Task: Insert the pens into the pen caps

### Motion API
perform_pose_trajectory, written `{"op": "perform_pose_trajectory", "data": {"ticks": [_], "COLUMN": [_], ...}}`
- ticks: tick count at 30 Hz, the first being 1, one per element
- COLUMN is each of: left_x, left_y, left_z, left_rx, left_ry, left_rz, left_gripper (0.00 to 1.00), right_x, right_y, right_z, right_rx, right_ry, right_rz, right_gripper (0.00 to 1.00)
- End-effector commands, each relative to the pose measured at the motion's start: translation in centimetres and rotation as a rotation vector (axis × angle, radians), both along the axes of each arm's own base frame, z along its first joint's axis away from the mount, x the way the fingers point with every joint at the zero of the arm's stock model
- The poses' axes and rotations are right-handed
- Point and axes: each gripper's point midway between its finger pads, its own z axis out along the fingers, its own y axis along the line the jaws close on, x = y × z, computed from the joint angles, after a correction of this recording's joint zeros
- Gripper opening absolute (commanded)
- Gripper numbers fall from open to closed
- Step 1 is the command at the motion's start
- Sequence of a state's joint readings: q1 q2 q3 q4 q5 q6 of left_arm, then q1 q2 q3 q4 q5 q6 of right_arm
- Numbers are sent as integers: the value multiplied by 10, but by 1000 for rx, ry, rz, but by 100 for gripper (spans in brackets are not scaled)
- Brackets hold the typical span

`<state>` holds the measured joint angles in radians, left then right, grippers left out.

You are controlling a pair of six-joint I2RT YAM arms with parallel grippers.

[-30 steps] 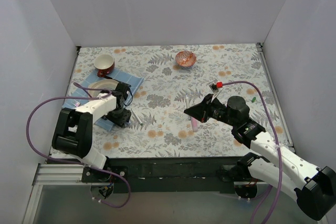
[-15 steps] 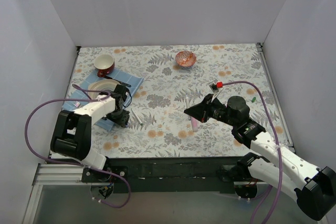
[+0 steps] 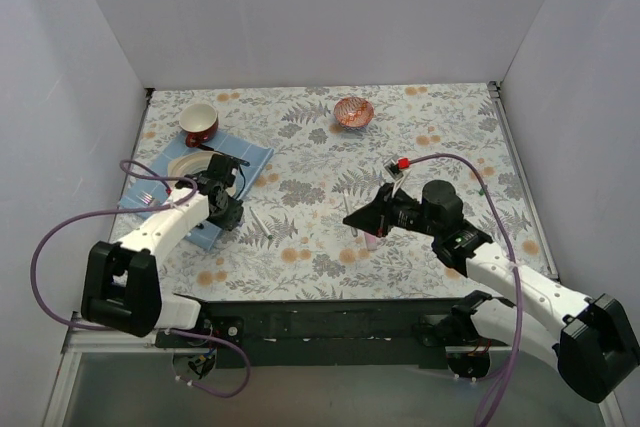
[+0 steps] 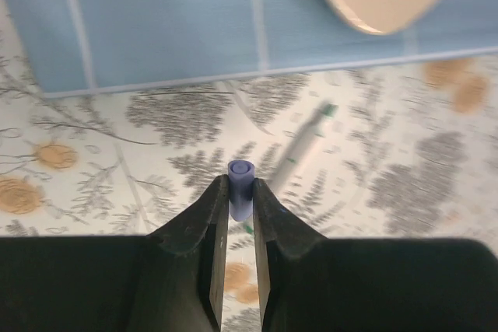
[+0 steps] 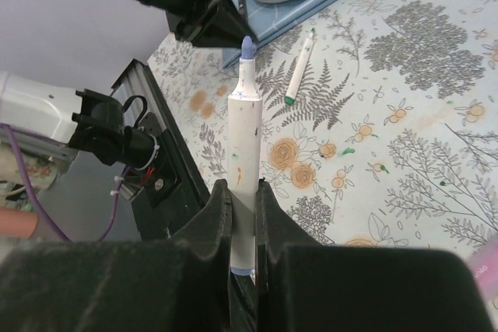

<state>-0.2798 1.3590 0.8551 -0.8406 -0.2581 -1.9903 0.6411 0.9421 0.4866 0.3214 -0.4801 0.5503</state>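
Observation:
My left gripper (image 4: 240, 188) is shut on a small purple-blue pen cap (image 4: 241, 180), holding it above the flowered tablecloth, near the corner of the blue cloth (image 3: 255, 157). My right gripper (image 5: 242, 188) is shut on a slim white-barrelled pen (image 5: 243, 138) whose purple-blue tip points up. A second white pen with a green tip (image 5: 299, 68) lies loose on the tablecloth between the two grippers, below the held cap (image 4: 305, 145). A pale-pink marker (image 3: 371, 240) lies under the right gripper (image 3: 350, 219).
A plate (image 3: 190, 165) and dark-handled cutlery (image 3: 222, 152) rest on the blue cloth at the left. A red-and-white cup (image 3: 199, 123) stands behind them. A copper-coloured bowl (image 3: 353, 111) sits at the back centre. White walls close off three sides.
The left gripper has closed on the purple-blue cap and risen slightly. The right gripper has moved a little left with its pen.

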Motion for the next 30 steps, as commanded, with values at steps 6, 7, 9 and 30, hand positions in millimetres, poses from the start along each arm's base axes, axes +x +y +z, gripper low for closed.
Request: {"op": "perform_pose_trajectory", "data": {"ticks": [6, 7, 9, 30], "left_x": [69, 64, 63, 15], "left_y": [-79, -92, -113, -170], "left_z": [126, 130, 156, 185], "left_rx": [-299, -330, -364, -587], "left_ry": [-632, -661, -784, -1018], "left_rz": [-254, -327, -434, -757], "left_gripper": [0, 0, 0, 0], "right_x": [-24, -27, -33, -12], "right_y": [40, 46, 58, 84], "right_z": [1, -7, 2, -5], "right_rx": [135, 132, 182, 206], "right_ry": [7, 39, 43, 96], "right_rz": [199, 224, 260, 220], "right_gripper": [1, 1, 1, 1]}}
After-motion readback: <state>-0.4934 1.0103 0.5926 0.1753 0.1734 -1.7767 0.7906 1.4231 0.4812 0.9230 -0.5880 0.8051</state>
